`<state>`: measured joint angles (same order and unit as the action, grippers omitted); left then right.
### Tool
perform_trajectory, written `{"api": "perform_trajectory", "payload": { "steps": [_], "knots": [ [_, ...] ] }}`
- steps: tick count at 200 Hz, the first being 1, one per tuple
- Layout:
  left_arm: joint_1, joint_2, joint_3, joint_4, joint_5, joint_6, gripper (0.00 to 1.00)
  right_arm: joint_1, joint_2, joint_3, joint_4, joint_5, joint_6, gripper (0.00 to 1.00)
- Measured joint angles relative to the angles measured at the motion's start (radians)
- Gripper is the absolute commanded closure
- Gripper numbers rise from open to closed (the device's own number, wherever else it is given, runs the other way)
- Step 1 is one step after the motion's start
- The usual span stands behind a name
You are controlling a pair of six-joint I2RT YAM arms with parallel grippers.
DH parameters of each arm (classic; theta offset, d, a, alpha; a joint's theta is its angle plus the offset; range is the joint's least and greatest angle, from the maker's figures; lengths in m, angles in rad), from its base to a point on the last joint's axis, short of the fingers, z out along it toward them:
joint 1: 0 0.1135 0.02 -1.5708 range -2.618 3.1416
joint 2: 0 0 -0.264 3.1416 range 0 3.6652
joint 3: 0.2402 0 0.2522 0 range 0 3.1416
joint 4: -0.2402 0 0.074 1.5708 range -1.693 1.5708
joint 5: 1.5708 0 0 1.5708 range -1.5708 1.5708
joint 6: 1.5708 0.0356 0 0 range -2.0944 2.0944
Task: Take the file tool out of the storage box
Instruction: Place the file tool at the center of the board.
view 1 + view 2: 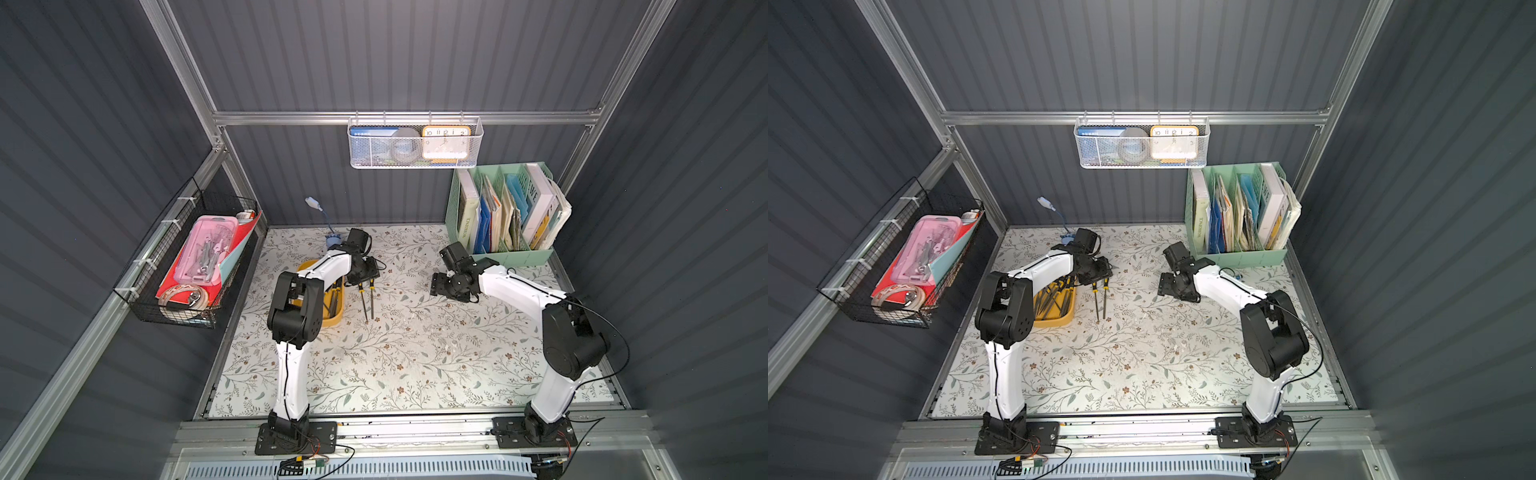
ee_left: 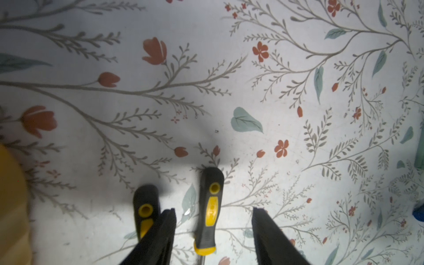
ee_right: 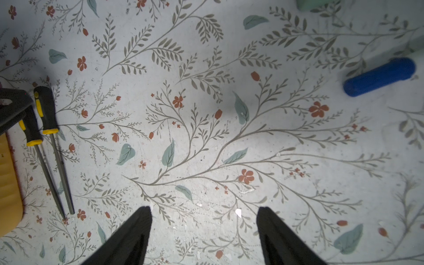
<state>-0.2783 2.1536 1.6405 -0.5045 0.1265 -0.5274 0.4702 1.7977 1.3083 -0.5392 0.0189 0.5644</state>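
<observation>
The mustard-yellow storage box sits under my left arm, with several files lying in it. Two black-and-yellow-handled files lie side by side on the floral mat just right of the box. My left gripper hovers open over their handles. One handle lies loose between the fingers, touching neither; the other handle is outside them. My right gripper stands open over bare mat to the right, holding nothing.
A mint-green file organiser stands at the back right. A black wire basket hangs on the left wall and a white mesh basket on the back rail. A blue cylinder lies near the organiser.
</observation>
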Motion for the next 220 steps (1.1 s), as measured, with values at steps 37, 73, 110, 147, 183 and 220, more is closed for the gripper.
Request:
{"api": "perform_trajectory", "payload": {
  "steps": [37, 73, 110, 147, 183, 220],
  "knots": [
    [0.000, -0.005, 0.091, -0.049, -0.034, 0.008, 0.43, 0.000, 0.004, 0.004, 0.000, -0.009, -0.007, 0.27],
    [0.005, -0.024, 0.211, -0.071, -0.108, 0.017, 0.51, 0.001, 0.010, 0.020, 0.000, -0.017, -0.008, 0.28],
    [0.150, -0.123, 0.170, -0.109, -0.135, 0.061, 0.58, 0.001, 0.010, 0.021, 0.000, -0.019, -0.008, 0.27],
    [0.315, -0.177, 0.096, -0.123, -0.185, 0.135, 0.58, 0.001, 0.010, 0.021, 0.000, -0.019, -0.008, 0.27],
    [0.307, -0.166, 0.050, -0.118, -0.155, 0.203, 0.55, 0.001, 0.010, 0.021, 0.000, -0.019, -0.008, 0.27],
    [0.297, -0.138, 0.050, -0.104, -0.098, 0.264, 0.54, 0.001, 0.010, 0.021, 0.000, -0.019, -0.008, 0.27]
  ]
}}
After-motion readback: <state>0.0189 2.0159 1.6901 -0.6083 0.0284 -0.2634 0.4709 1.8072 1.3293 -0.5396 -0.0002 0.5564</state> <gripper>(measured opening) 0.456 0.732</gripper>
